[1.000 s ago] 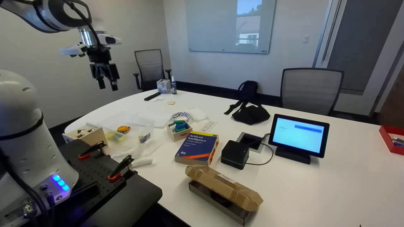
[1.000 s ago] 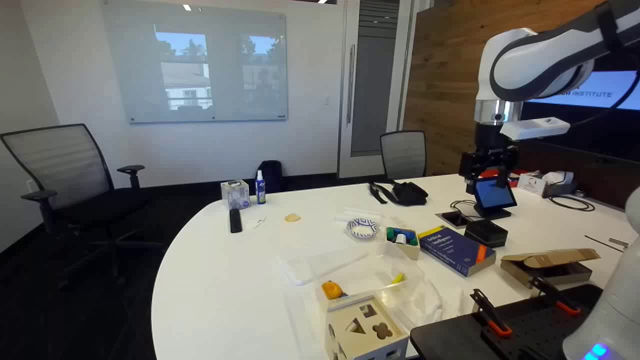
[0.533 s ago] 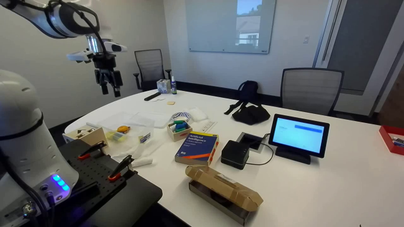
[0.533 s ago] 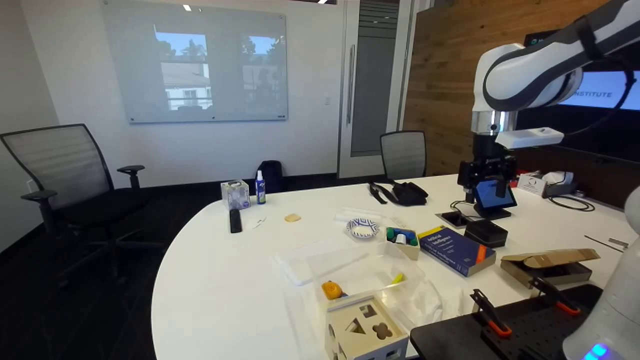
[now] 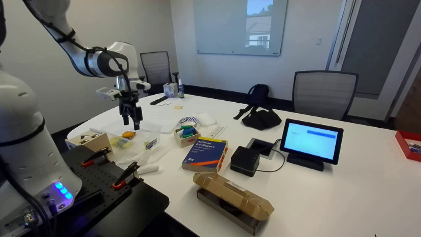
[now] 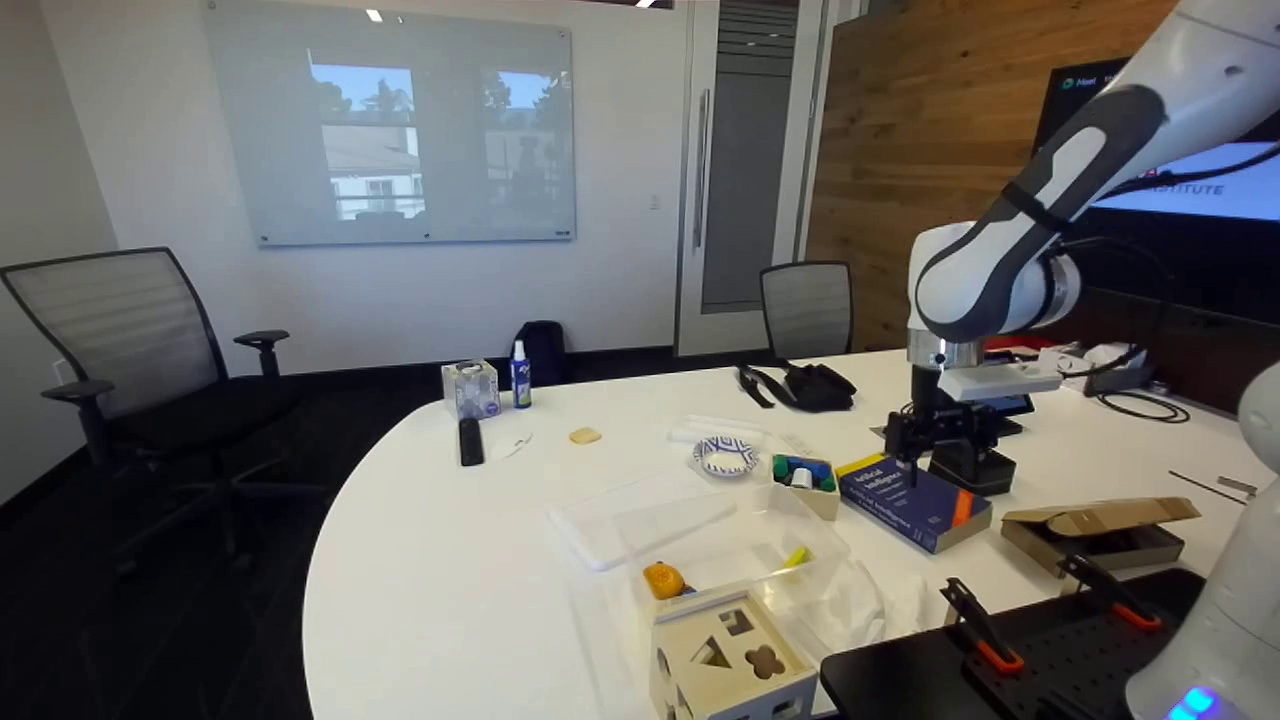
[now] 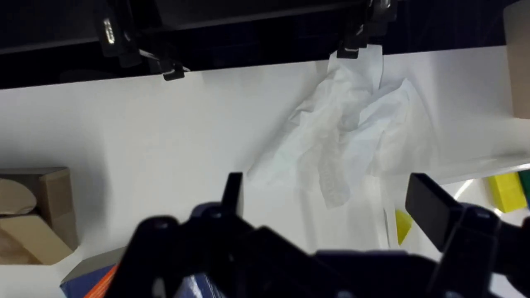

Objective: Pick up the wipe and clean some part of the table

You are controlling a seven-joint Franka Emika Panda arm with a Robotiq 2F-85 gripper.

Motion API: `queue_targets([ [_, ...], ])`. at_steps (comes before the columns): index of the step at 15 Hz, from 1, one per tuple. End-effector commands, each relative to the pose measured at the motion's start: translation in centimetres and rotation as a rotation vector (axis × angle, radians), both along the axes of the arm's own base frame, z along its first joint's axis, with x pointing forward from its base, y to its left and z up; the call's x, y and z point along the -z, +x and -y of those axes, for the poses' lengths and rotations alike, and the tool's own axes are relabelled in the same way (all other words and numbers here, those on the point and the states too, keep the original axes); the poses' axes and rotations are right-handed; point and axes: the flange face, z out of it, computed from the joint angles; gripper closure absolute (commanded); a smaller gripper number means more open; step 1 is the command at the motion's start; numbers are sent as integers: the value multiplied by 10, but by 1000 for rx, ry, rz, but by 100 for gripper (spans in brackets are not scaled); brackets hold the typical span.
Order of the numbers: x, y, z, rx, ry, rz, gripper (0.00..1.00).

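The wipe (image 7: 343,120) lies in a loose crumple on the white table (image 7: 165,145), one end reaching the table's edge near a clamp (image 7: 350,53), another side close to the clear box (image 7: 484,165). Above the table hangs the gripper (image 7: 327,192), its fingers (image 7: 428,203) spread wide with nothing pinched between them.

The wipe should weigh next to nothing and be limp, so it will give way rather than resist a touch; a pinch made too high would probably catch only air. The raised folds in its middle look the best hold: straddle them, come down almost to the table, then close. Lifting straight up seems wise, since thin material could tear if an end snags on the clamp or the clear box.
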Motion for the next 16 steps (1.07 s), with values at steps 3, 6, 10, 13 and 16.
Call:
queue_targets([
  [3, 84, -9, -1, 41, -62, -102, 0],
  [6, 118, -16, 6, 62, -113, -147, 0],
  [10, 159, -20, 10, 116, -102, -169, 0],
  [13, 185, -21, -2, 152, -78, -155, 0],
  [16, 203, -16, -14, 182, -72, -114, 0],
])
